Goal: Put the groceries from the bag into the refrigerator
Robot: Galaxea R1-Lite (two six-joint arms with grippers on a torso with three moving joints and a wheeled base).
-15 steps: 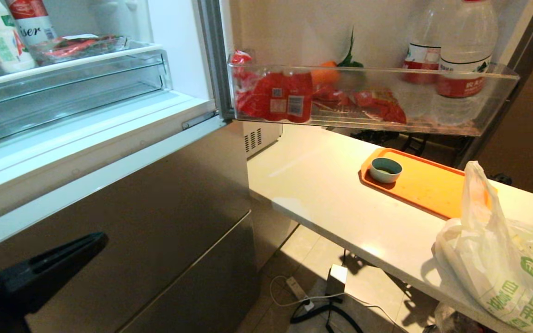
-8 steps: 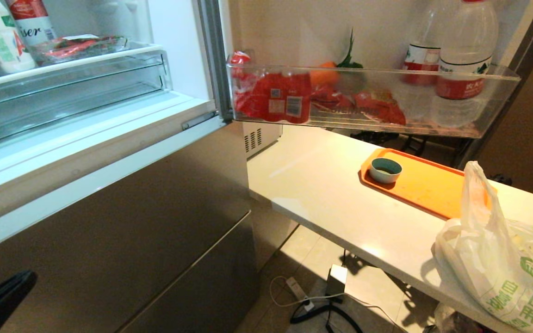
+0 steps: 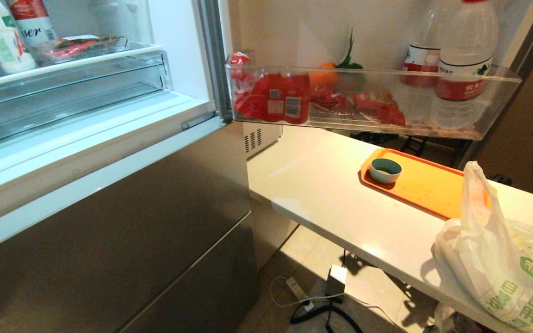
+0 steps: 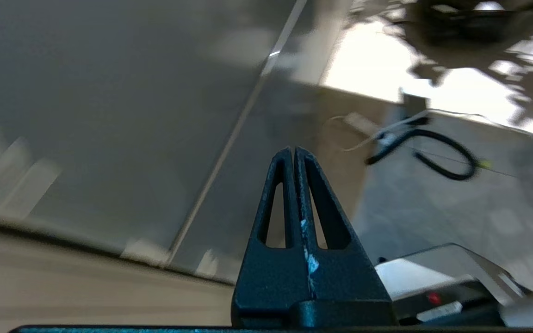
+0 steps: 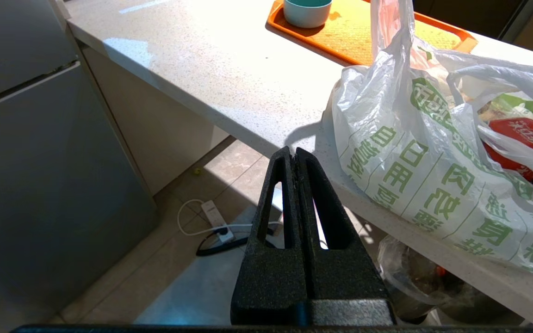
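Your fridge (image 3: 109, 194) stands open for loading while the bag (image 5: 437, 157) waits full at the counter's (image 3: 322, 194) near edge, both claws, left (image 4: 293, 152) and right (image 5: 293, 152), closed and empty.

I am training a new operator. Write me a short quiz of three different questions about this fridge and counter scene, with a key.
1. True or false: the plastic bag stands on the orange tray.
2. Multiple choice: what rests on the tray? A) a water bottle B) a small teal-rimmed bowl C) a red pack
3. Fill in: the left pincer and the right pincer are both ____.

Key:
1. False; the bag stands on the white counter, nearer than the tray.
2. B; the bowl sits at the tray's corner. The water bottles stand in the door shelf of the open refrigerator.
3. Shut, holding nothing.
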